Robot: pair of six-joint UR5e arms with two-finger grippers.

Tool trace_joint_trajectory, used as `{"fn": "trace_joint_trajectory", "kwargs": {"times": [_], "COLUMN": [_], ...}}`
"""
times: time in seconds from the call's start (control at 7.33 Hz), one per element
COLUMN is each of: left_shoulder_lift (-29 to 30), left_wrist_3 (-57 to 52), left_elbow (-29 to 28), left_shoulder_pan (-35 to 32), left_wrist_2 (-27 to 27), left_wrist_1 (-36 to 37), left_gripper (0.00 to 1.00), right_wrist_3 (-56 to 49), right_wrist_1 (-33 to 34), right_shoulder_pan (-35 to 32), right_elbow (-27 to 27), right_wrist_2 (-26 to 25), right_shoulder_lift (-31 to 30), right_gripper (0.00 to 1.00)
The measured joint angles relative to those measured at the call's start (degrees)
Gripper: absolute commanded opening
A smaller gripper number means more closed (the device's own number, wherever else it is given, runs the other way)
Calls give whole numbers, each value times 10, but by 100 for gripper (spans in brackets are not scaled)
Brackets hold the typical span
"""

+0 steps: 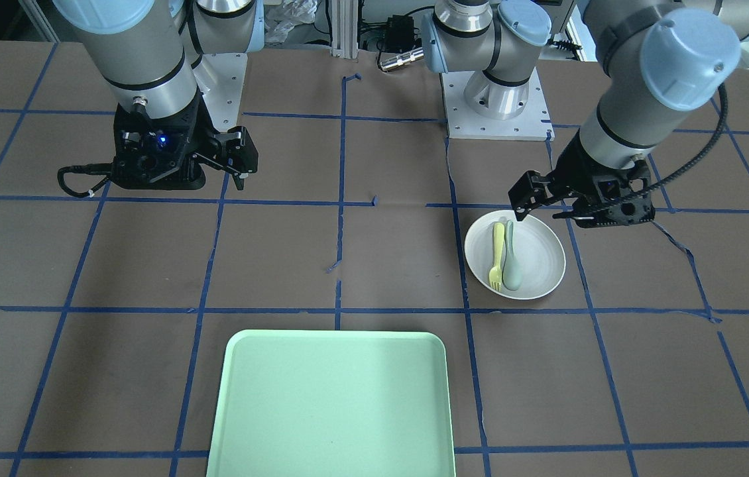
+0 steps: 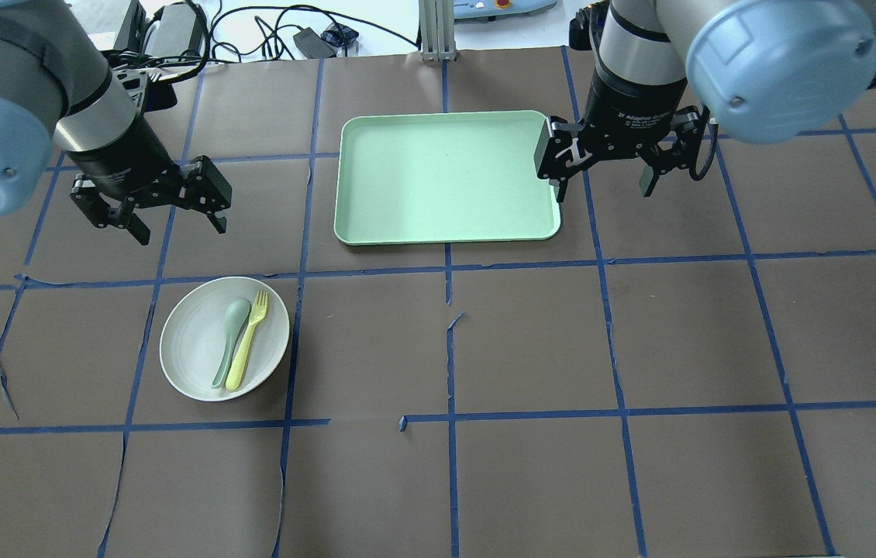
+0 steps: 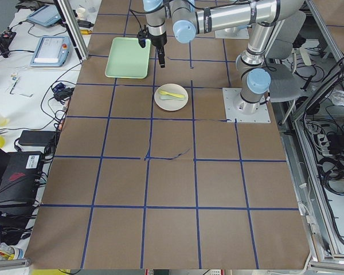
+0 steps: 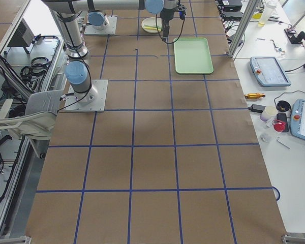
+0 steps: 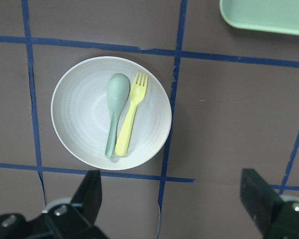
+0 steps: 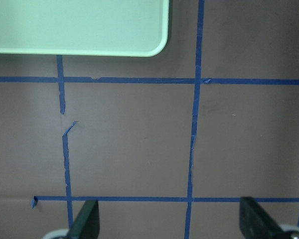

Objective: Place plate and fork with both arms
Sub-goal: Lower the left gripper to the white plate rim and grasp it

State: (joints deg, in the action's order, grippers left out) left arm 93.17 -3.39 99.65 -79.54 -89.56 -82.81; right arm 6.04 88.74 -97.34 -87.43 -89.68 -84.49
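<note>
The white plate (image 2: 190,341) sits on the brown table at the robot's left. The pale-yellow fork (image 2: 246,341) lies in it beside a grey-green spoon (image 2: 229,333). My left gripper (image 2: 181,229) is open and empty, hovering above the table by the plate's edge. In the left wrist view the plate (image 5: 79,99) and the fork (image 5: 129,119) lie ahead of the open fingers (image 5: 89,194). My right gripper (image 2: 602,190) is open and empty, above the table by the tray's right edge.
The mint-green tray (image 2: 446,178) lies at the far middle of the table, and its corner shows in the right wrist view (image 6: 74,25). Blue tape lines grid the brown table cover. The arm bases (image 1: 497,99) stand at the robot's side.
</note>
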Motion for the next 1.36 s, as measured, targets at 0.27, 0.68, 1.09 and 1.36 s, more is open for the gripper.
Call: {"fn": "trace_joint_trajectory", "kwargs": {"times": [0.27,0.68,1.09,1.36], "left_shoulder_lift": [9,50,108,133], "left_wrist_3": [-89,-185,-196,-198], "left_elbow": [62,119,148,151], "left_shoulder_pan": [74,147,158,158], "left_wrist_2": [2,18,24,25], "left_wrist_1": [66,127,175,180], "left_gripper": [94,86,74,35], "right_wrist_3": [0,1,1,1], "right_wrist_1": [2,3,3,3], "right_shoulder_pan": [0,-1,-2,-3], "right_elbow": [-1,-3,-4,-5], "right_wrist_2": [1,2,2,2], "right_shoulder_lift": [1,5,9,10], "right_gripper": [100,100,100,100]}}
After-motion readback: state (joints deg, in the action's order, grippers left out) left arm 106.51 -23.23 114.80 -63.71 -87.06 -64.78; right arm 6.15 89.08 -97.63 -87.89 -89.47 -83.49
